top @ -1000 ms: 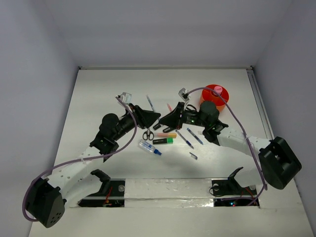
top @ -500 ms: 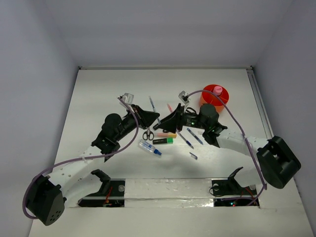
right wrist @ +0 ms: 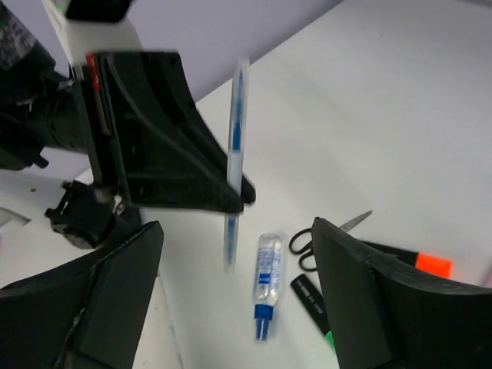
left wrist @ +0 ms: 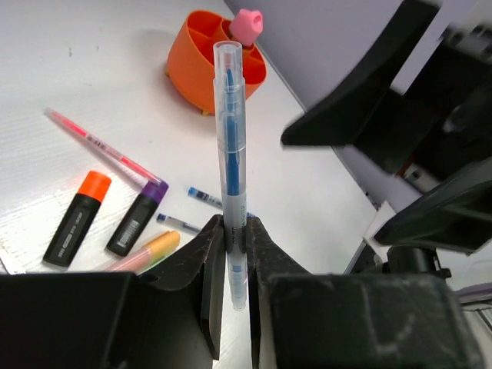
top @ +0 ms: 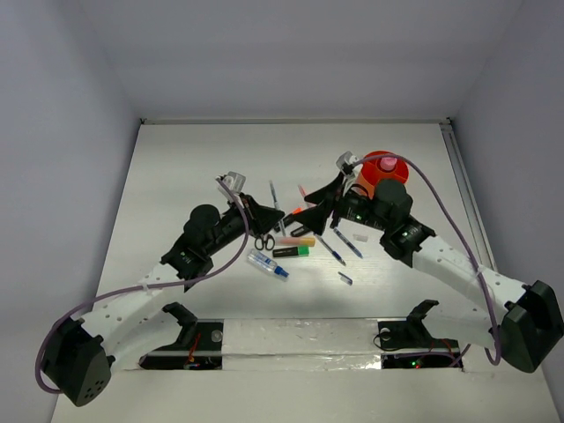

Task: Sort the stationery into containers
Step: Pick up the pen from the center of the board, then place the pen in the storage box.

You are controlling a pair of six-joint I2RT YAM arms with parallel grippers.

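Your right end effector [right wrist: 234, 234] has drawn back toward the orange cup [top: 385, 172] and spread its jaws wide, holding nothing. Your left end effector [left wrist: 234, 231] has closed on the thin blue pen [left wrist: 231, 146], pinching it a little below its middle and holding it above the bench [top: 176, 176], left of the cup. The pen looks light, stiff and slick, so it may pivot. Grip nearer mid-barrel.

White table [top: 176, 159], orange cup [left wrist: 201, 61], scissors [top: 264, 240], highlighters [top: 291, 252], pens [top: 346, 242], tube [top: 267, 263]
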